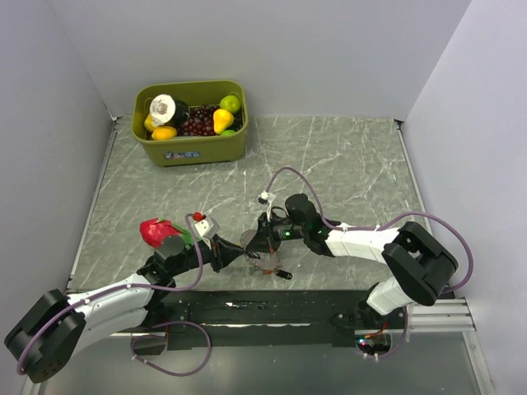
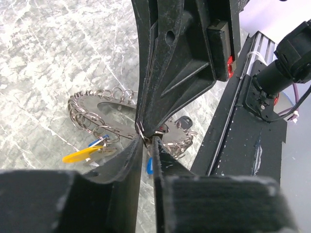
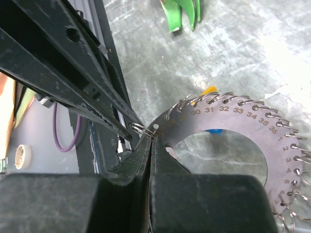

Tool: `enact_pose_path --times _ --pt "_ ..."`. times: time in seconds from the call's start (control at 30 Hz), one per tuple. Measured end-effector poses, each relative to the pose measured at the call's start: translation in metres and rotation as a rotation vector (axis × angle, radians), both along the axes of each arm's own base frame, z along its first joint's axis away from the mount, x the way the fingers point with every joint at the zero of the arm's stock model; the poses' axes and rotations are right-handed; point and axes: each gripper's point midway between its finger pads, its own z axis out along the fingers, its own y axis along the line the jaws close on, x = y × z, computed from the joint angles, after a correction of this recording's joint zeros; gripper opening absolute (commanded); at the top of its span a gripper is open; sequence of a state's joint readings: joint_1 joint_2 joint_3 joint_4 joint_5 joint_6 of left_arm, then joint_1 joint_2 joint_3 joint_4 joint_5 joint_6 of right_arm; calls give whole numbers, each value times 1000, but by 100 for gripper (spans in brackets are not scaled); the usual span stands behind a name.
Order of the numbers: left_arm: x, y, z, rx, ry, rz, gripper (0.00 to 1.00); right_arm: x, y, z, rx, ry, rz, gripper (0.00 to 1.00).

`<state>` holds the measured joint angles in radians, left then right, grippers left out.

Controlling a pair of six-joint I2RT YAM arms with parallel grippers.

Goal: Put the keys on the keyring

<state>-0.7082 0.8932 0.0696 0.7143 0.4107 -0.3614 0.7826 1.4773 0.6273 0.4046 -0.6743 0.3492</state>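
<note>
Keyring (image 3: pixel 233 114), a flat numbered grey disc fringed with small split rings, sits low over the marble table (image 1: pixel 346 164) near its front edge, midway between both arms. A yellow key (image 2: pixel 80 155) and a blue key (image 2: pixel 99 142) appear hooked on it, and a dark key (image 2: pixel 182 121) is just beside it. Right gripper (image 3: pixel 151 141) is clamped on the disc's rim, fingers fully together. Left gripper (image 2: pixel 147 141) meets it tip to tip from the opposite side, closed to a sliver, fingertips at one rim ring, no key in it.
</note>
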Motion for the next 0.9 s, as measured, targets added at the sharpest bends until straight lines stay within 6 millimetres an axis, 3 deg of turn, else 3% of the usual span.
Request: enact_pose_path --times 0.17,0.23,0.37,0.43,0.77,0.83,0.9 --pt "0 -1 -1 1 -2 -7 35 -1 1 1 11 4 -4 0" --pt "0 -2 -2 5 5 -10 33 -1 1 0 9 7 -6 0" --pt "2 -2 -3 10 6 -4 7 -2 0 0 9 9 -7 0" --pt "3 -2 -4 13 5 2 1 -2 0 0 9 9 -6 0" --pt "4 -1 0 4 -10 8 1 -2 0 3 25 -4 -4 0" --pt "3 0 3 -7 -23 8 1 -3 0 5 33 -9 2 11" --pt "2 1 6 -20 -43 7 1 -4 1 9 45 -16 10 29"
